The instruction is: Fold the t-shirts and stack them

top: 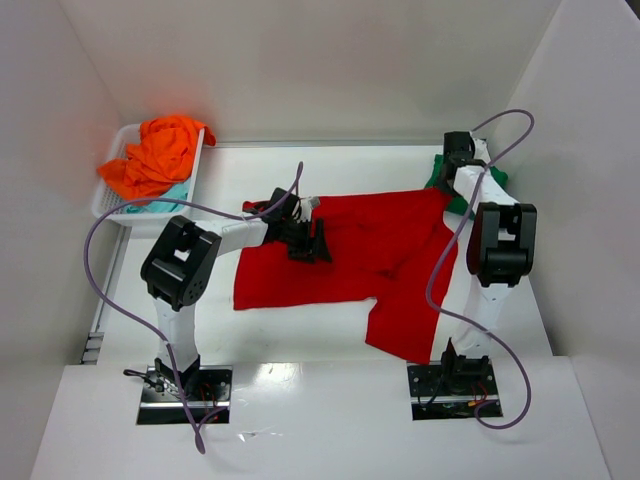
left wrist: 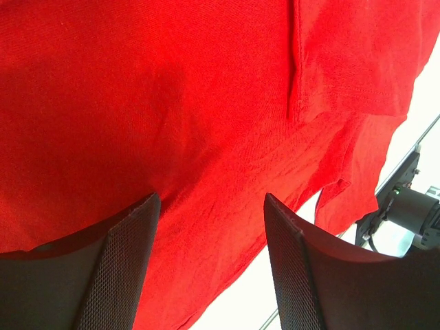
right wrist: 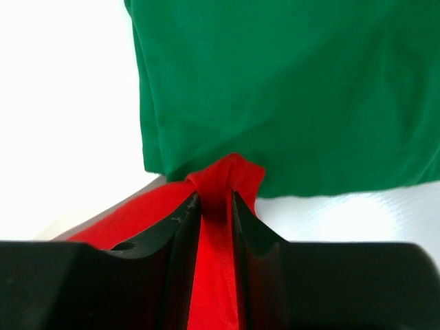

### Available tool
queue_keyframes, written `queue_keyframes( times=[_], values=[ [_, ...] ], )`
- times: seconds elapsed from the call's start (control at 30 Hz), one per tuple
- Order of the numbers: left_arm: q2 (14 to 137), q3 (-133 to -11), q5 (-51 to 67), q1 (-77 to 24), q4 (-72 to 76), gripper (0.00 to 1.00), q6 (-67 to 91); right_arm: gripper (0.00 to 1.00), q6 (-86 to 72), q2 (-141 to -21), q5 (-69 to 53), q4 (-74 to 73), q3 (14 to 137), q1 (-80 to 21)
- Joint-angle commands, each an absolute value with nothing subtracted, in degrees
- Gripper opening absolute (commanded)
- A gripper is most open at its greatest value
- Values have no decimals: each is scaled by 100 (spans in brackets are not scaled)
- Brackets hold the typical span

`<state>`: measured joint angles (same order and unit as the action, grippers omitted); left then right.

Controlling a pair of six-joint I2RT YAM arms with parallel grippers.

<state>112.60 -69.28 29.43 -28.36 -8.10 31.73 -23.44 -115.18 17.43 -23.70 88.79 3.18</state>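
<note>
Surface: white tabletop (top: 300, 335) enclosed by white walls; white lattice basket (top: 105, 200) sat at the far-left corner.
Red t-shirt (top: 370, 250): lay mid-tabletop, spread mostly flat but rumpled. One lobe trailed toward the near edge on the right.
Long axis: ran roughly left to right, and the right end sat nearer the far edge than the left end. Collar not made out, so which end was the neck could not be told.
Other shirts: green t-shirt (right wrist: 289, 89) lay at the far-right corner, touching the red one. Orange t-shirt (top: 160, 155) was heaped in the basket over the teal t-shirt (top: 170, 197).
Left tool (left wrist: 210, 203): fingers spread wide just above the red cloth near its far-left part, with nothing held.
Right tool (right wrist: 214, 196): clamped on a pinched fold of red cloth at the shirt's far-right corner, right at the green shirt's edge.
Step (judged): flattening or squaring the red shirt ahead of the first fold. No red fold was made yet.
Next move (judged): left tool needs a grip on the opposite corner. Both tools should then tension the cloth evenly and keep the green shirt from dragging along.
</note>
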Motion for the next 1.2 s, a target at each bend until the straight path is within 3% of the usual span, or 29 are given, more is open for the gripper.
queue_keyframes(
  times=[0.0,0.1,0.27,0.53,0.8,1.17],
  values=[
    [11285,-6697,2883,-2856,-1169,71,3085,30,-2206,-11725,1838,-2285,9176,369],
    [11285,-6697,2883,-2856,-1222,71,3033,33,-2154,-11847,1837,-2285,9176,369],
    [11285,-6645,2883,-2856,-1222,71,3032,53,-2144,-11962,1898,-2338,9229,369],
    [11180,-6697,2830,-2856,-1274,71,3032,70,-2478,-10751,1302,-2391,8509,369],
    [10881,-6539,2689,-2856,-1222,71,3032,68,-2997,-9431,352,-2118,6857,369],
    [10644,-6328,2522,-2856,-1222,71,3032,64,-3050,-9702,168,-1671,6100,369]
  ],
)
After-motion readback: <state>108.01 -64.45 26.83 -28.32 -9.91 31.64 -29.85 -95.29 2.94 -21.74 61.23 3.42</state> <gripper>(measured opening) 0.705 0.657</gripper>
